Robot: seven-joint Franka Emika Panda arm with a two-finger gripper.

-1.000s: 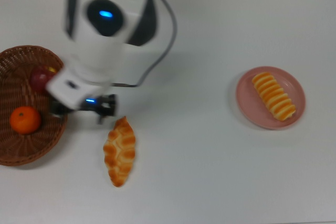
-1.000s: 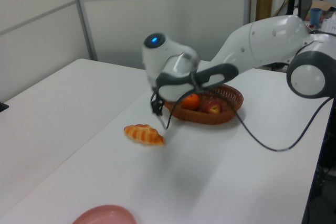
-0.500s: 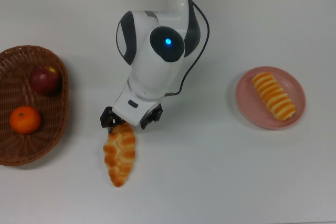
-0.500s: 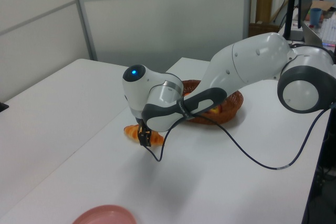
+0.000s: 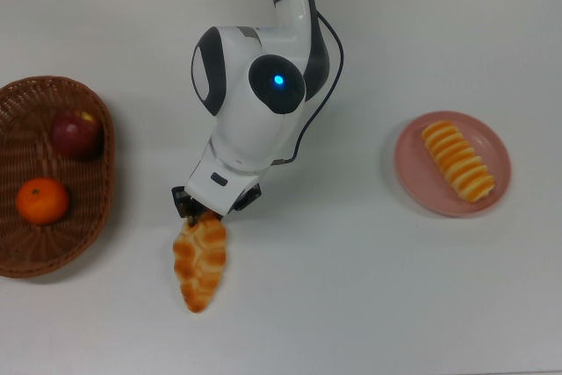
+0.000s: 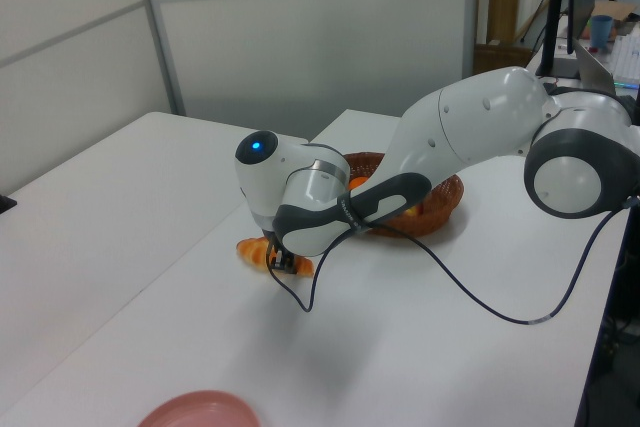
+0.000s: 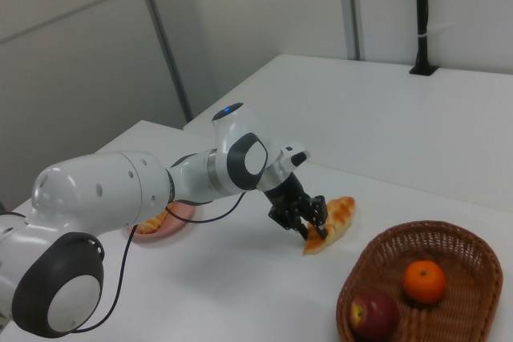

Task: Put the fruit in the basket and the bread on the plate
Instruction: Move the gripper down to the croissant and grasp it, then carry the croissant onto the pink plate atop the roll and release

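Two loaves lay apart on the white table (image 5: 351,305).
Top view: the gripper (image 5: 204,213) straddled the braided loaf (image 5: 200,261) at its upper end, fingers narrowed around it; the striped loaf (image 5: 457,161) lay on the pink plate (image 5: 413,183), open tabletop between. Left view: grey wall panels (image 6: 300,27) stood behind the table. Right view: the apple (image 7: 371,313) and mandarin (image 7: 424,281) sat in the basket (image 7: 465,246).
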